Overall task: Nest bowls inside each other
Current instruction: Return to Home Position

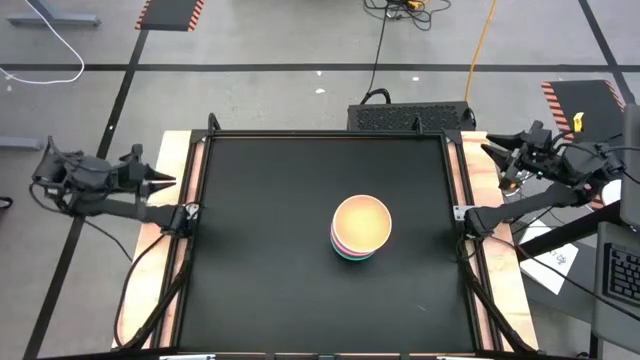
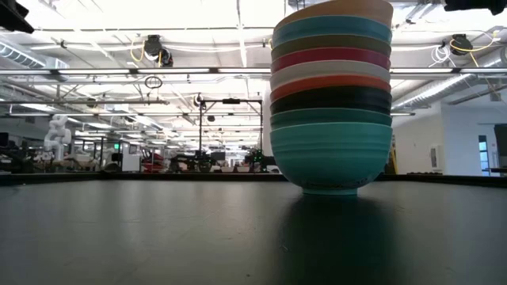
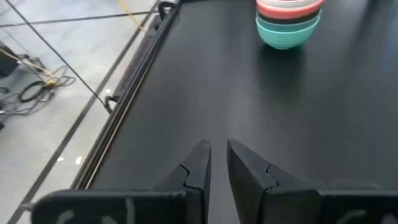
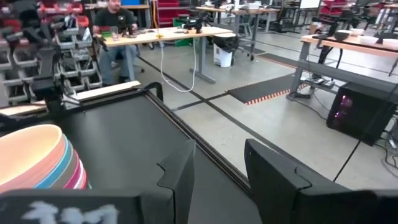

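All the bowls stand nested in one stack (image 1: 360, 228) right of the table's middle. The peach-orange bowl is on top and the turquoise bowl at the bottom, resting on its foot (image 2: 330, 190). The stack (image 2: 331, 95) also shows in the left wrist view (image 3: 289, 22) and the right wrist view (image 4: 37, 158). My left gripper (image 1: 168, 182) (image 3: 217, 149) hovers over the table's left edge, far from the stack, with a narrow gap between its fingers. My right gripper (image 1: 490, 150) (image 4: 221, 155) is open and sits past the table's right far corner.
A dark raised frame (image 1: 200, 250) runs around the black table top, with wooden strips (image 1: 480, 290) outside it. Papers (image 1: 555, 262) lie to the right of the table. A person (image 4: 115, 18) sits at a desk far off in the room.
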Robot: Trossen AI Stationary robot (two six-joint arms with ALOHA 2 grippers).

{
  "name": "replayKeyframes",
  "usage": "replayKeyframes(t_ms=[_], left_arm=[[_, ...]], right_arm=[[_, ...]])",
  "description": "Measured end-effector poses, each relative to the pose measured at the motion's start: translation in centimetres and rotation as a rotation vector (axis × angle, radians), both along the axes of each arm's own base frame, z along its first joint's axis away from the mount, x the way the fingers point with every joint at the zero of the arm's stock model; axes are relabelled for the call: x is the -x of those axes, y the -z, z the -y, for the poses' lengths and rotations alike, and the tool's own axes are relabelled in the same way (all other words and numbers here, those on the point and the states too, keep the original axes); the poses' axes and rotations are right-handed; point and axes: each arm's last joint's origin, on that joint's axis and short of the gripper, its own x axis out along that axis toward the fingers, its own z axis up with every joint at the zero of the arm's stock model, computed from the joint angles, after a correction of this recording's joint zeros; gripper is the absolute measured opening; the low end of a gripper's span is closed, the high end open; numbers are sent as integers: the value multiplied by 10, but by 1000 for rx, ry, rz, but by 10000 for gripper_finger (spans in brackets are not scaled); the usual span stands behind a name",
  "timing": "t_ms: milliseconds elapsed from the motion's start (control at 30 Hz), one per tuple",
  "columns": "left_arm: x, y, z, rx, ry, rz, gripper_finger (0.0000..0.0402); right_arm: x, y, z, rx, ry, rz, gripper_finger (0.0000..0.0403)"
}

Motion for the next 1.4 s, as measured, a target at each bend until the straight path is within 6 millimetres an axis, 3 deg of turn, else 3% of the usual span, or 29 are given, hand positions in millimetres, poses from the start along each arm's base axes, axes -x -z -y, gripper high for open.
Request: replayKeyframes(t_ms=[200, 367, 533, 867, 1400], left_arm=[[8, 8, 10, 8, 46, 66, 56], [24, 16, 20, 12, 65, 119, 56], [35, 24, 33, 27, 122, 135, 56], [33, 31, 54, 80, 270, 76, 56], [30, 30, 64, 118, 343, 105, 56]], right_arm=[[6, 10, -5, -7, 1, 31, 130], [13, 29, -11, -23, 8, 35, 130], [13, 50, -22, -24, -141, 93, 130], [-26, 75, -35, -43, -446, 45, 130], [-40, 95, -37, -37, -524, -55, 130]])
